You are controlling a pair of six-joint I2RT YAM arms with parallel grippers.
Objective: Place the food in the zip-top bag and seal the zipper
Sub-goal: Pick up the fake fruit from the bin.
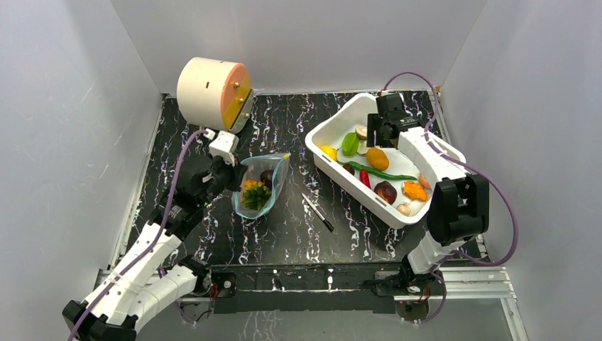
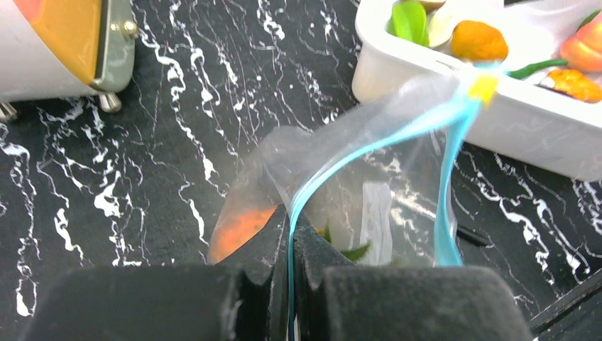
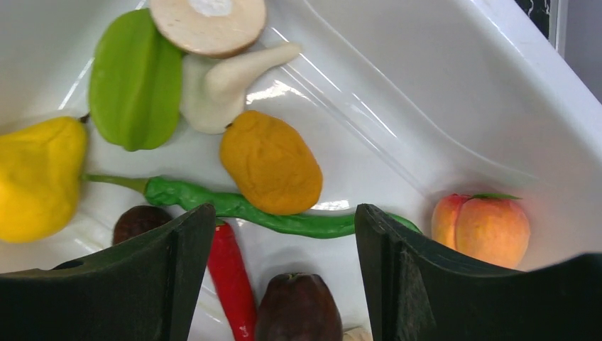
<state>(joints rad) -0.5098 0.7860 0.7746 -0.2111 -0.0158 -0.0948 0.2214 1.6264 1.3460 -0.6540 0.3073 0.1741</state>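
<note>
Beside the tub, we found the left gripper pinching the zipper to hold the zip-top bag open; the right gripper hung spread over food.

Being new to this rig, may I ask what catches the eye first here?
The white tub at right stands out, crowded with colourful toy food, under the open right end effector. Then the clear zip-top bag at centre-left, its blue zipper pinched by the left end effector, and a cream, orange-faced cylinder at back left.
</note>
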